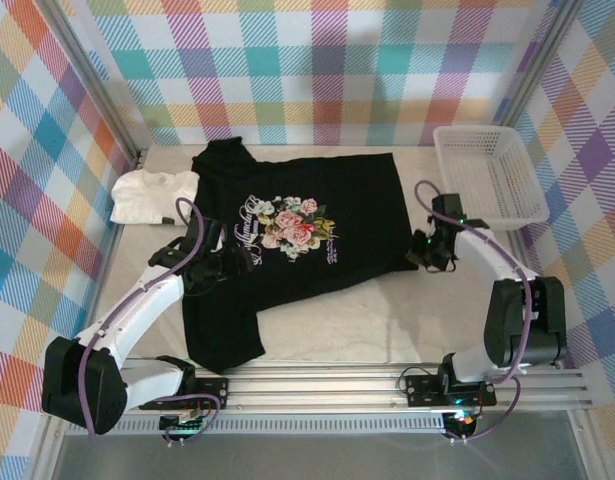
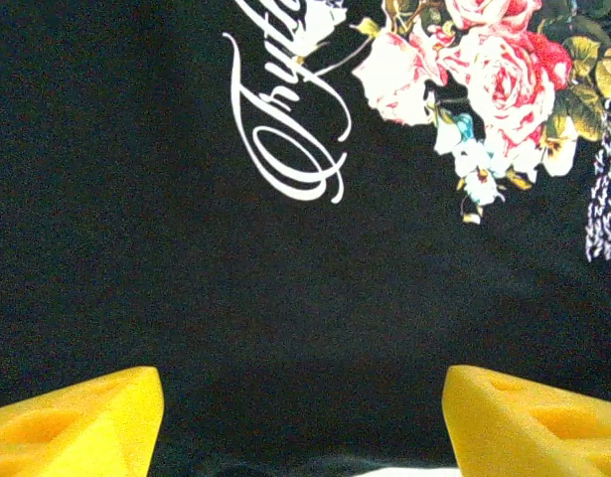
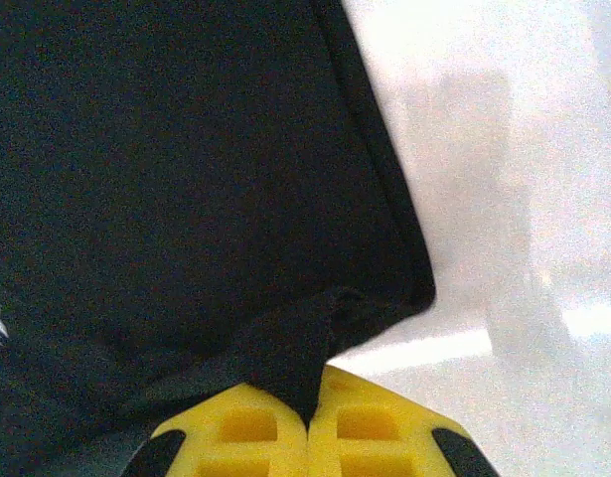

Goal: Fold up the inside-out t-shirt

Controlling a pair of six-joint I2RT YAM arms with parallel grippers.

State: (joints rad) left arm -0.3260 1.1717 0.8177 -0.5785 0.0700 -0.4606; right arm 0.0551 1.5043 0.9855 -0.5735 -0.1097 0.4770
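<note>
The inside-out t-shirt [image 1: 327,205] is black and lies spread flat across the table, with a floral print and white script facing up. My left gripper [image 1: 235,262] hovers over its left half, and its yellow fingers [image 2: 76,427] stand wide apart above the black cloth [image 2: 285,288] with nothing between them. My right gripper [image 1: 419,258] is at the shirt's lower right corner. In the right wrist view that gripper [image 3: 307,412] is shut, pinching a fold of the shirt's hem [image 3: 295,348].
A smaller white garment [image 1: 152,193] lies at the back left, touching the black shirt's sleeve. A white plastic basket [image 1: 487,175] stands at the back right. Bare table [image 1: 387,320] runs along the front, before a metal rail [image 1: 387,385].
</note>
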